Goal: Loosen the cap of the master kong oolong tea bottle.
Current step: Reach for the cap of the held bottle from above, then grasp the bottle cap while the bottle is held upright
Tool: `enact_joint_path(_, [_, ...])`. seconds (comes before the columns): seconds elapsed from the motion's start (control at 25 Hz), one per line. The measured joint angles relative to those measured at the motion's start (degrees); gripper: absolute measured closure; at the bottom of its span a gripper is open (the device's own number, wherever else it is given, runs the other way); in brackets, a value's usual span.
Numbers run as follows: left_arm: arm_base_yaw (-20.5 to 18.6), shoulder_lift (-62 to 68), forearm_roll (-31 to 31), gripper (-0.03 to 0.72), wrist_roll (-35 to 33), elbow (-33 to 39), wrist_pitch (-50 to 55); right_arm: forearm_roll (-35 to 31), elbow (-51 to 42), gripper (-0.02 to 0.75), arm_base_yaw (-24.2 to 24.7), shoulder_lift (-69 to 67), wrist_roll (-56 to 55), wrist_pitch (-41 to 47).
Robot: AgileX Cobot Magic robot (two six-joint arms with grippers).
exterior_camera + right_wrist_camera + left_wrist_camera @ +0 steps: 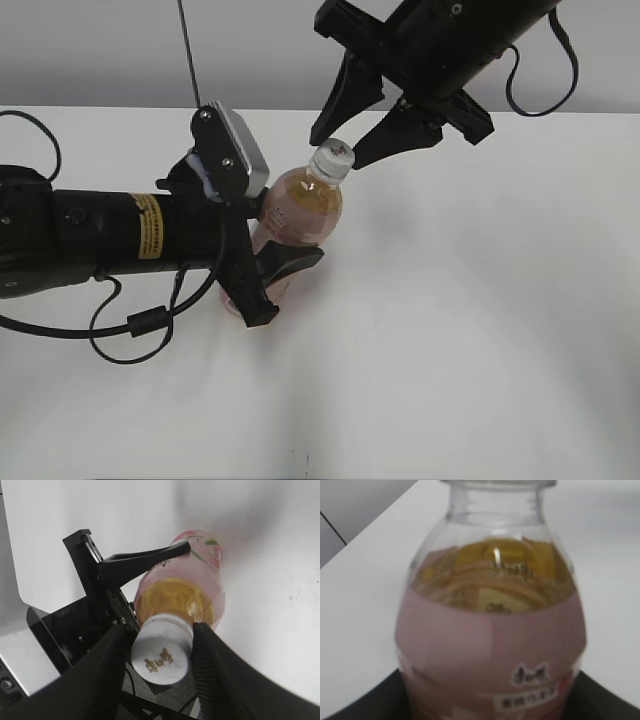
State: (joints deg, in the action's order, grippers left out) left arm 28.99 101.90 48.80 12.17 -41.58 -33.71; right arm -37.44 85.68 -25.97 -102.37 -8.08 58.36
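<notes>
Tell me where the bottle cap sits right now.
The cap sits atop the bottle, slightly right of center in the exterior view, between the right gripper's open jaws; the left gripper clamps the bottle's body.

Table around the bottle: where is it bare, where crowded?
Bare: table right of and in front of the bottle. Crowded: left gripper clamps the bottle's body, right gripper straddles the cap.
</notes>
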Motion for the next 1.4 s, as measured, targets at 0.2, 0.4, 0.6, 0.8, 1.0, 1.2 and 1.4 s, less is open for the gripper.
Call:
enact_joint_path(0.2, [0.00,0.00,0.02,0.279,-0.05,0.00,0.00,0.00,0.00,0.412,0.00,0.00,0.00,0.70])
enact_joint_path(0.4, [0.00,0.00,0.02,0.279,-0.05,0.00,0.00,0.00,0.00,0.413,-0.04,0.00,0.00,0.95])
enact_joint_path(0.6, [0.00,0.00,0.02,0.279,-0.05,0.00,0.00,0.10,0.12,0.413,-0.83,-0.92,-0.03,1.17])
enact_joint_path(0.8, [0.00,0.00,0.02,0.279,-0.05,0.00,0.39,0.59,0.16,0.451,-1.16,-1.10,-0.07,1.16])
enact_joint_path(1.0, [0.00,0.00,0.07,0.279,-0.17,0.00,0.39,1.67,0.30,0.451,-1.27,-1.10,1.26,1.48])
enact_joint_path(1.2, [0.21,0.00,0.89,0.279,-0.43,0.00,0.51,4.08,0.41,0.454,-1.34,-1.10,10.27,3.32])
enact_joint_path(1.4, [0.21,0.00,1.12,0.279,-0.43,0.00,0.68,4.64,0.41,0.454,-1.34,-1.10,26.18,2.83])
